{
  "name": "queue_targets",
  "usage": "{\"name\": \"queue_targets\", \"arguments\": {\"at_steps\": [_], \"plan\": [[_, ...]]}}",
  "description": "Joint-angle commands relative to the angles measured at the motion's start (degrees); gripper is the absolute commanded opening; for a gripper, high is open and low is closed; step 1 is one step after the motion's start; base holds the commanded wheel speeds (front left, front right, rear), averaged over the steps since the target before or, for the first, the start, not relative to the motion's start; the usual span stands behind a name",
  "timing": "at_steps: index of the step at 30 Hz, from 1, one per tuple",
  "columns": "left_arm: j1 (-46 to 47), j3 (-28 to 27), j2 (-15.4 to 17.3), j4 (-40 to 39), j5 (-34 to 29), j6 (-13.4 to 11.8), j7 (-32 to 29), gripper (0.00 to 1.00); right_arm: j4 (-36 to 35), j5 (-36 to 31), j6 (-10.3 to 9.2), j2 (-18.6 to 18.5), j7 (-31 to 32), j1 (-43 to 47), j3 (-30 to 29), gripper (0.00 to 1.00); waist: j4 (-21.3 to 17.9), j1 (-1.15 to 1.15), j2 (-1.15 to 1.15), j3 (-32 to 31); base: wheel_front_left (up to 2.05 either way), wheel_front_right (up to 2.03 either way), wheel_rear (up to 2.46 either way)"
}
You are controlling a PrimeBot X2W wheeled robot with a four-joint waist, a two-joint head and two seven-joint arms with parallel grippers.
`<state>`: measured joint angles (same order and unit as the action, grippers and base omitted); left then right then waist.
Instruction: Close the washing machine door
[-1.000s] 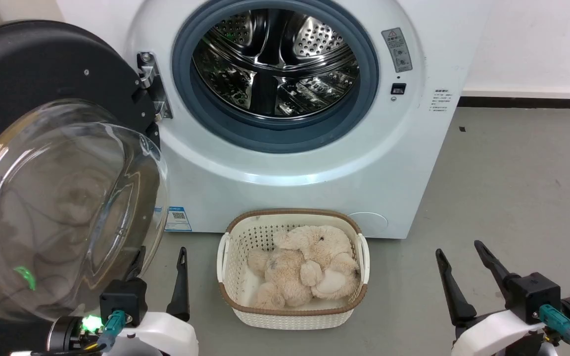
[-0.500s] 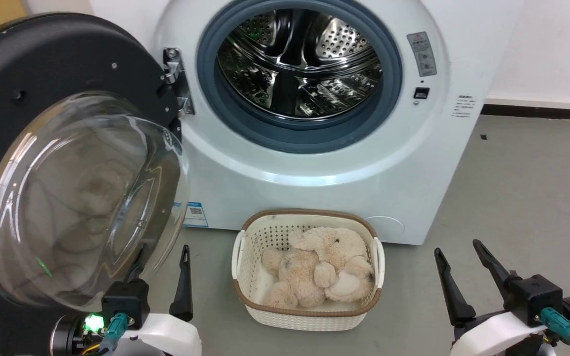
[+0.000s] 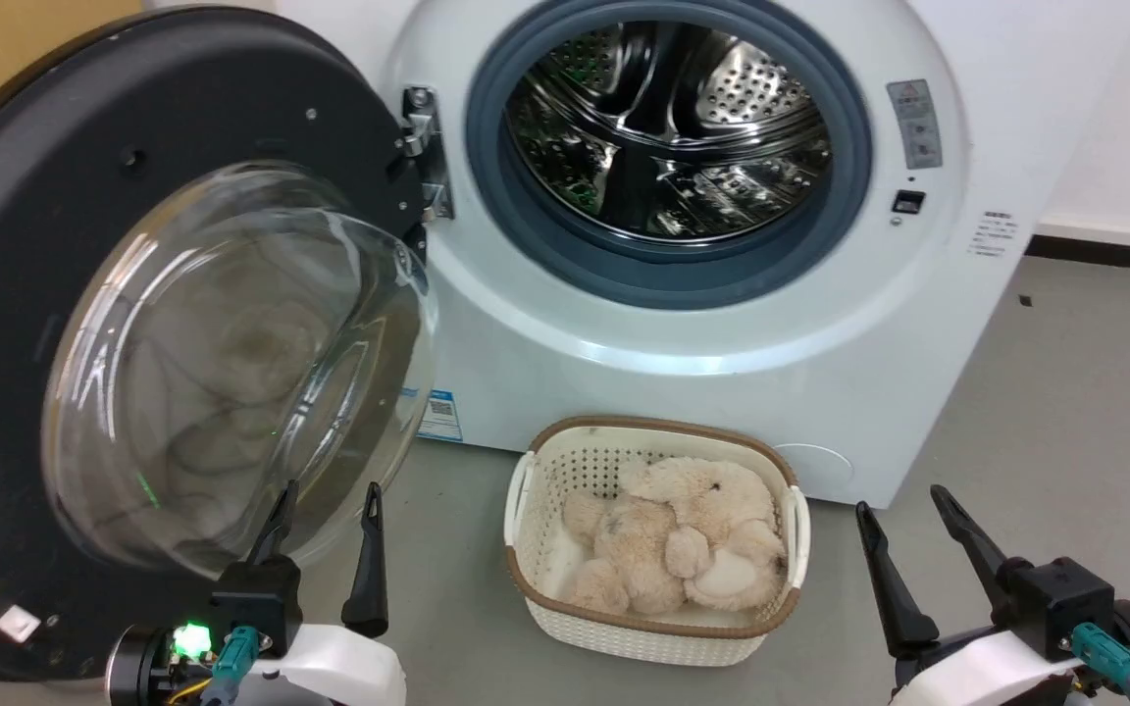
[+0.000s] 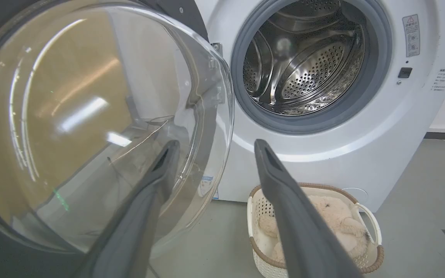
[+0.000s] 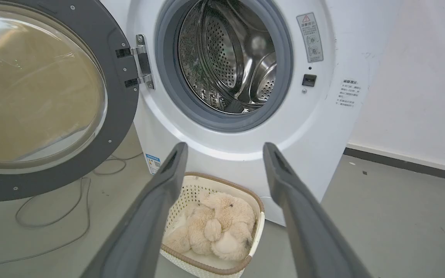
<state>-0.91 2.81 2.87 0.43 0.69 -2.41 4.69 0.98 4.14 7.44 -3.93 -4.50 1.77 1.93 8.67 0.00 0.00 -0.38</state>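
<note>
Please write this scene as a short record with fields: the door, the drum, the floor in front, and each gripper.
door: washing machine door wide open, hinged left of the opening
drum: drum steel, looks empty
floor in front: white basket holding a beige plush toy
left gripper: left gripper open, fingers beside the door's glass bowl; contact unclear
right gripper: right gripper open, holding nothing

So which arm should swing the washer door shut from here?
Left. The left gripper, jaws open, sits right by the washing machine door; the right gripper is away beyond the basket.
</note>
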Motion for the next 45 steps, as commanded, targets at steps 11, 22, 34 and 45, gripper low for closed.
{"name": "queue_targets", "arguments": {"at_steps": [11,22,34,45], "plan": [[-0.48,0.32,0.16,-0.58,0.55,-1.10,1.91,1.00,0.35,1.63,0.02,-1.03,-1.48,0.51,1.38,1.00,4.14,0.00,0.00,-0.27,0.00,0.00,0.00],[-1.30,0.19,0.14,-1.80,0.83,-2.34,3.11,1.00,1.34,3.28,0.02,-2.18,-2.42,-0.94,3.64,1.00,6.78,0.00,0.00,0.10,0.00,0.00,0.00],[-2.26,0.18,0.11,-3.06,1.11,-3.68,4.54,1.00,2.84,5.43,0.03,-3.77,-3.83,-2.60,6.68,1.00,9.96,0.00,0.00,0.57,0.00,0.00,0.00],[-3.36,0.12,0.08,-4.43,1.24,-4.82,5.86,1.00,4.35,7.43,0.03,-5.09,-5.23,-4.10,8.92,1.00,12.84,0.00,0.00,0.99,0.00,0.00,0.00]]}}
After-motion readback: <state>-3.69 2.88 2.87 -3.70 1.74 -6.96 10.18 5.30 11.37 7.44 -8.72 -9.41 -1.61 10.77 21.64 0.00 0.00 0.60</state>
